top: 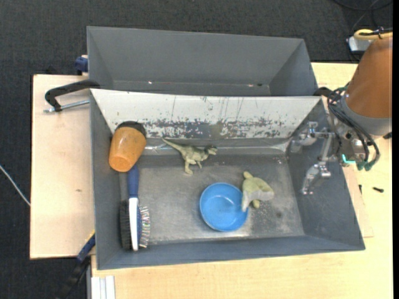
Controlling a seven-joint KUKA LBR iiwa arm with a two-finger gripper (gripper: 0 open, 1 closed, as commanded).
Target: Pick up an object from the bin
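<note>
We have lifted nothing yet: our gripper (316, 176) hangs by the bin's (206, 55) right wall, claw width beyond our telling, while the nearest thing, a pale green toy (254, 190), lies touching the blue bowl (222, 206) near the front edge.

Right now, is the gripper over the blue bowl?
No, the gripper hangs by the right wall of the bin, well apart from the blue bowl lying mid-floor.

Pale green toy (256, 190) touching blue bowl (222, 208)
</note>
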